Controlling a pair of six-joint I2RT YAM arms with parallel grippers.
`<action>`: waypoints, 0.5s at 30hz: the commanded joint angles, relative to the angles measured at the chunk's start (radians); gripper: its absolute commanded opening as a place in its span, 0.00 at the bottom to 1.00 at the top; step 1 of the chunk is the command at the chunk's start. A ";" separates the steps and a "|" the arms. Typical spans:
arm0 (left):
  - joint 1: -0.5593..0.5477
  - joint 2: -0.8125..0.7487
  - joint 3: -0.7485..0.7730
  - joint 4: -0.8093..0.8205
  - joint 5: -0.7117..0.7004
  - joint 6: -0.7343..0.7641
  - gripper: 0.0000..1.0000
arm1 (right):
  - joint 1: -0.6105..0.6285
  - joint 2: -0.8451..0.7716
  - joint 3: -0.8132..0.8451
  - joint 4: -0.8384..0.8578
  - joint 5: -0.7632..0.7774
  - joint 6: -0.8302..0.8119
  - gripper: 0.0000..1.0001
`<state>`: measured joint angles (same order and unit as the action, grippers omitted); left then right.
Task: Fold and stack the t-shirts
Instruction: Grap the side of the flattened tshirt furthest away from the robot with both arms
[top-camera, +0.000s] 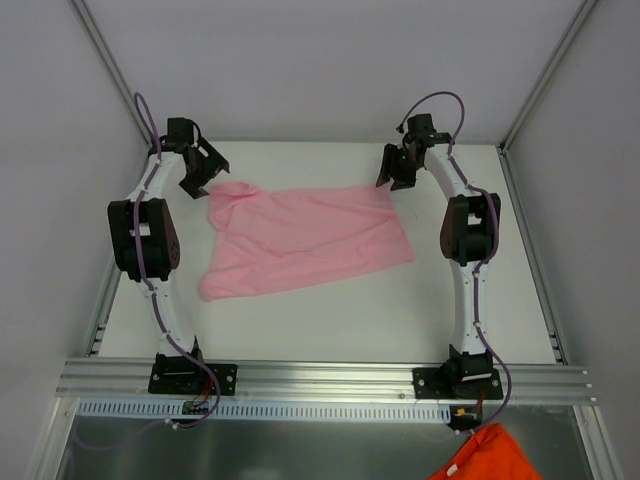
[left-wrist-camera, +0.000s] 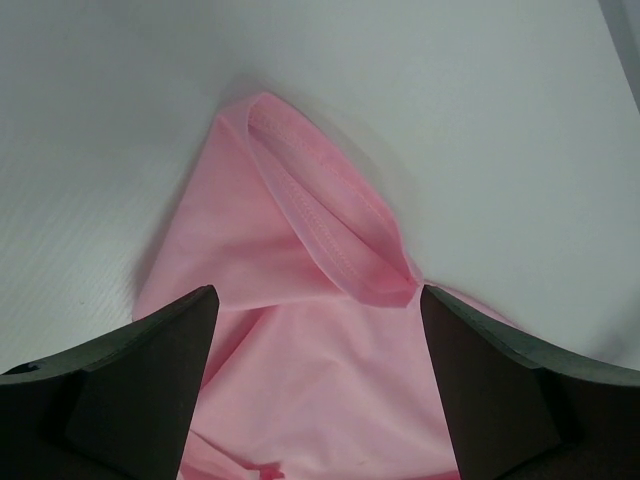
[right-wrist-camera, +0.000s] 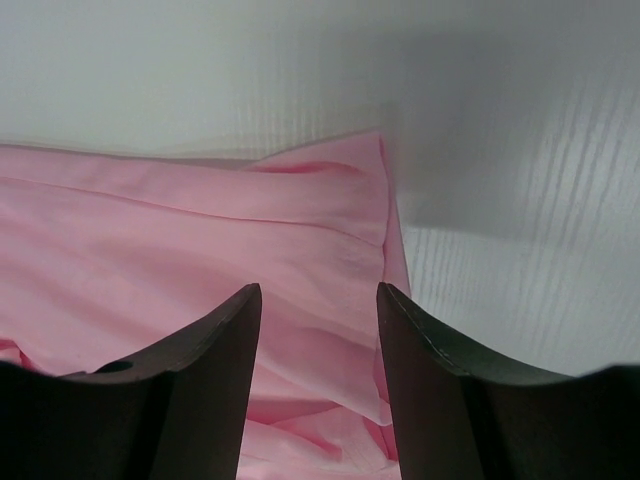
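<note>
A light pink t-shirt (top-camera: 300, 240) lies loosely folded on the white table, wider than deep. My left gripper (top-camera: 205, 172) is open just above its far left corner; in the left wrist view (left-wrist-camera: 318, 300) a hemmed sleeve fold (left-wrist-camera: 320, 215) lies between the spread fingers. My right gripper (top-camera: 398, 170) is open above the shirt's far right corner; in the right wrist view (right-wrist-camera: 320, 295) the pink fabric (right-wrist-camera: 200, 240) and its edge lie under the fingers. Neither gripper holds cloth.
The white table (top-camera: 330, 320) is fenced by grey walls and aluminium posts. An aluminium rail (top-camera: 320, 378) runs along the near edge. An orange cloth (top-camera: 490, 455) lies below the rail at bottom right.
</note>
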<state>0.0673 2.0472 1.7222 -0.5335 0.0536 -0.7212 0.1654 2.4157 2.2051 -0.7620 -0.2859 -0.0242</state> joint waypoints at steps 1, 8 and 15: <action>0.019 0.045 0.059 0.029 0.049 0.009 0.82 | 0.002 -0.003 0.013 0.053 -0.044 -0.026 0.54; 0.035 0.128 0.132 0.038 0.066 0.043 0.82 | 0.005 0.010 0.005 0.078 -0.082 -0.037 0.53; 0.057 0.217 0.211 0.014 0.080 0.060 0.80 | 0.003 0.013 -0.008 0.092 -0.101 -0.040 0.52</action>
<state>0.1051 2.2421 1.8896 -0.5095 0.1070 -0.6888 0.1661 2.4161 2.2036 -0.6945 -0.3538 -0.0486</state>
